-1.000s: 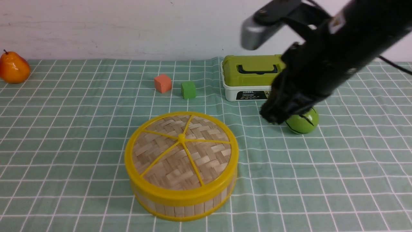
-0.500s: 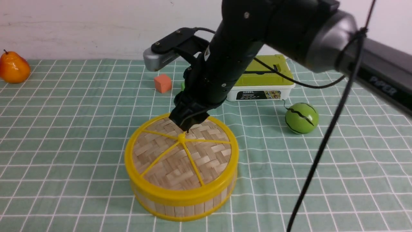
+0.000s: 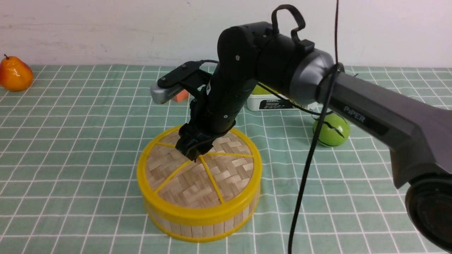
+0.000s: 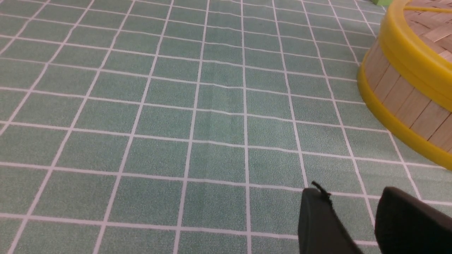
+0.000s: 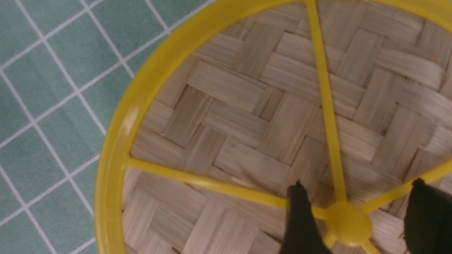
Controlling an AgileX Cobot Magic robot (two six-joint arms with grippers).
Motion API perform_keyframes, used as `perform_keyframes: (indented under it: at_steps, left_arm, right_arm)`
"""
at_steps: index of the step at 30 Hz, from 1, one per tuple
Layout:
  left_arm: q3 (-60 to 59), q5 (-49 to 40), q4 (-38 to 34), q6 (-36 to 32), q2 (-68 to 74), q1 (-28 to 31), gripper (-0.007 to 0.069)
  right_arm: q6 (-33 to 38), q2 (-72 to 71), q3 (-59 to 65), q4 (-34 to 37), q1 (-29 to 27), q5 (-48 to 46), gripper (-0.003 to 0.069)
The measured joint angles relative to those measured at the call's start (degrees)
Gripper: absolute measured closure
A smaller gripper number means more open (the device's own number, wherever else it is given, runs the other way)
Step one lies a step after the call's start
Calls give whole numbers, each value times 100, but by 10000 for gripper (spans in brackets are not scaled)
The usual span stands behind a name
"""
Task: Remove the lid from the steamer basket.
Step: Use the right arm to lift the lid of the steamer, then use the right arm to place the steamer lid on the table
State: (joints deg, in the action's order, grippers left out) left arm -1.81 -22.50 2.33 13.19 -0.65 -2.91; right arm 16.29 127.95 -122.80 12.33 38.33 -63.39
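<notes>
On the surface [image 3: 70, 158], near the middle: the steamer basket [image 3: 197, 225] is seen standing on the green checked cloth, its slat wall ringed in yellow at top and bottom.
lid [image 3: 183, 183]: it is seated flat on the steamer basket, with its yellow rim closed all round as far as can be seen.
right gripper [image 3: 193, 152]: it is pointed down over the middle of the lid. The jaws are set wide, with one finger on either side of the centre knob [image 5: 348, 222] and neither closed on it. Whether the tips touch the weave cannot be told.
left gripper [image 4: 353, 192]: it is shown only in the left wrist view, low over the cloth. The fingers are narrowly parted with nothing between them, and the steamer basket lies near but apart.
pear [image 3: 14, 76]: it is placed at 10 o'clock from the steamer basket, well apart, by the far edge.
orange cube [image 3: 180, 96]: it is found at 12 o'clock, partly hidden behind the wrist camera [image 3: 166, 92].
white box [image 3: 268, 103]: it is placed at 1 o'clock and is mostly covered by the right arm [image 3: 370, 113].
green ball [image 3: 335, 132]: it is set at 2 o'clock, apart from the steamer basket.
</notes>
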Motion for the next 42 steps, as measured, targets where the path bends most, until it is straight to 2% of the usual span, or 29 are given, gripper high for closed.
perform_keyframes:
  at_steps: [8, 16, 20, 27, 37, 42]
  left_arm:
    - [0, 0, 0, 0, 0, 0, 386]
    - [0, 0, 0, 0, 0, 0, 386]
    - [0, 0, 0, 0, 0, 0, 386]
    - [0, 0, 0, 0, 0, 0, 386]
    - [0, 0, 0, 0, 0, 0, 386]
    - [0, 0, 0, 0, 0, 0, 386]
  right_arm:
    - [0, 39, -21, -14, 0, -11, 489]
    - [0, 39, -21, 2, 1, -22, 519]
    - [-11, 39, -29, 2, 1, -22, 572]
    - [-17, -314, -24, -113, 1, -52, 574]
    - [-141, -2109, 106, -1323, -76, -816, 574]
    - [-377, -3377, 1606, -1394, -773, -829, 574]
